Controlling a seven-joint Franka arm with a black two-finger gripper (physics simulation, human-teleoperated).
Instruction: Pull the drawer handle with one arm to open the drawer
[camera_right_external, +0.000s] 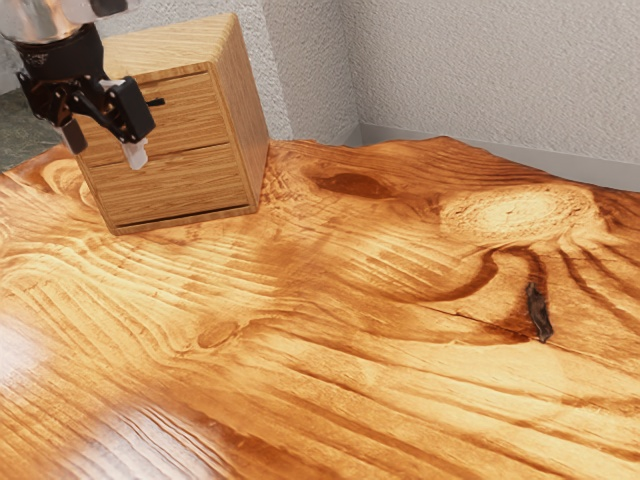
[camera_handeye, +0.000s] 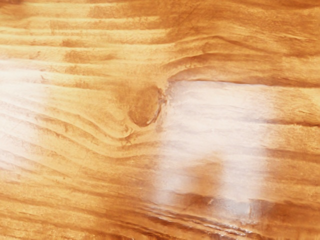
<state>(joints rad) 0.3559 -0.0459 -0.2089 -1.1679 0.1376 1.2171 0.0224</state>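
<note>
A small wooden cabinet (camera_right_external: 175, 125) with two drawers stands at the back of the exterior view's left. The top drawer (camera_right_external: 185, 115) sits flush with the cabinet front, and a short black handle (camera_right_external: 155, 101) sticks out of its face. My black gripper (camera_right_external: 103, 145) hangs in front of the cabinet, just left of and slightly below the handle. Its white-tipped fingers (camera_right_external: 135, 154) stand apart with nothing between them, so it is open. The arm hides the left part of the drawer fronts. The wrist view looks down on the glossy table (camera_handeye: 75, 150).
The wooden table (camera_right_external: 380, 320) stretches wide toward the exterior view's right and front. A dark knot mark (camera_right_external: 538, 310) lies on its right side. White textured walls (camera_right_external: 480, 70) close in behind the table. A grain knot (camera_handeye: 145, 105) lies under my hand.
</note>
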